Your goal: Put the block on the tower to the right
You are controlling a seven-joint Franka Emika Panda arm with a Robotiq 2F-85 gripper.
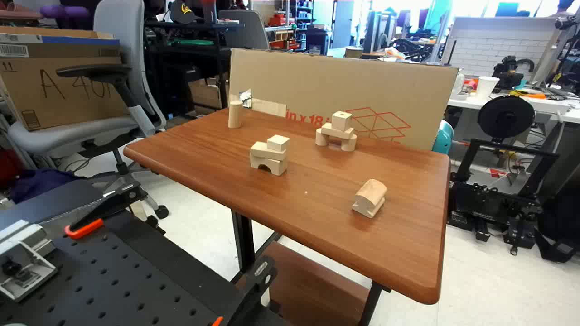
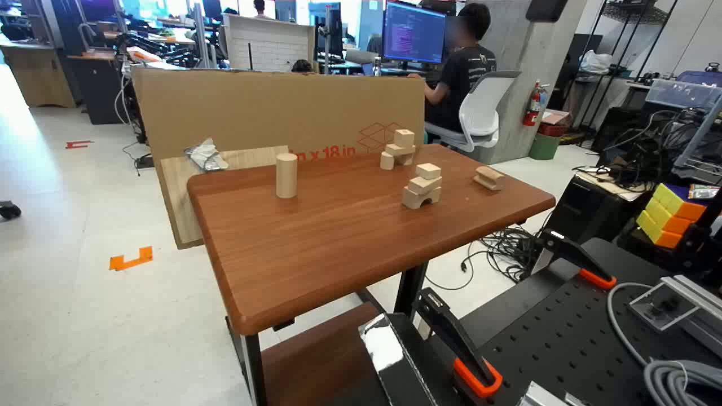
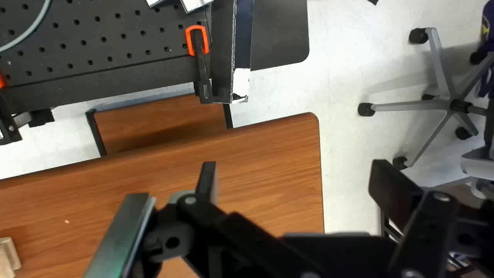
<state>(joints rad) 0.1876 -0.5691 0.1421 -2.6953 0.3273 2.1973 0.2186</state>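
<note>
The gripper (image 3: pixel 270 193) is spread wide, with nothing between its fingers (image 3: pixel 119 235). The job now is to go and get the block (image 1: pixel 370 198), which lies on a flat block on the table (image 1: pixel 204 149), round side up. To do it well, the gripper should stop right over the block, turn so a finger comes down on each long side, and pinch low and snug, since a round top could slip away. I think the tower (image 1: pixel 337 131) we want is the one on two round legs (image 1: pixel 348 144), but I am not sure. A small cube (image 1: pixel 340 122) sits on top, so the block should come down slowly, its middle over that cube, or things may fall. The block is well away from the gripper, not between the fingers. In the wrist view a bit of pale wood (image 3: pixel 9 253) peeks in at the left edge, near the bottom; that is most likely the block. The gripper hangs well above the table.
</note>
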